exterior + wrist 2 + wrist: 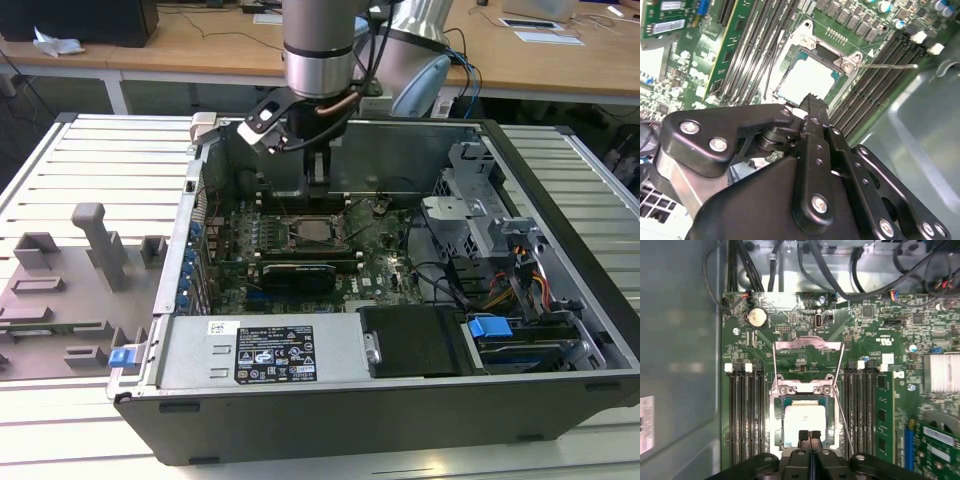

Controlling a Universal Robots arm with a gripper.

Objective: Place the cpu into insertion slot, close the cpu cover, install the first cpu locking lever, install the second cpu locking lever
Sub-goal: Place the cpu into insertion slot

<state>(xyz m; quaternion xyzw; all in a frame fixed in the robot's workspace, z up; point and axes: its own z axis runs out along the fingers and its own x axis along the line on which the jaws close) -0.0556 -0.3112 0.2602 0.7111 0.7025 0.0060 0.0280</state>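
Case [400, 415] lying open across the exterior view, left wall at frame left. Near centre frame, gripper [318, 183] pointing straight down at the board, fingertips [803, 435] pressed together with nothing between them. Directly under those tips, cpu [805, 421] already seated flat in insertion slot [802, 400], pale top up; square, so no long axis to line up with; touching the tips or just clear of them, impossible to tell. Beyond the slot, on the side away from the fingers, cpu cover [807, 344] swung open, apparently toward the exterior view's right. Alongside the slot, locking lever [841, 405] unlatched, a thin wire running parallel to memory slots [862, 410]. At frame right, drive cage [480, 210].
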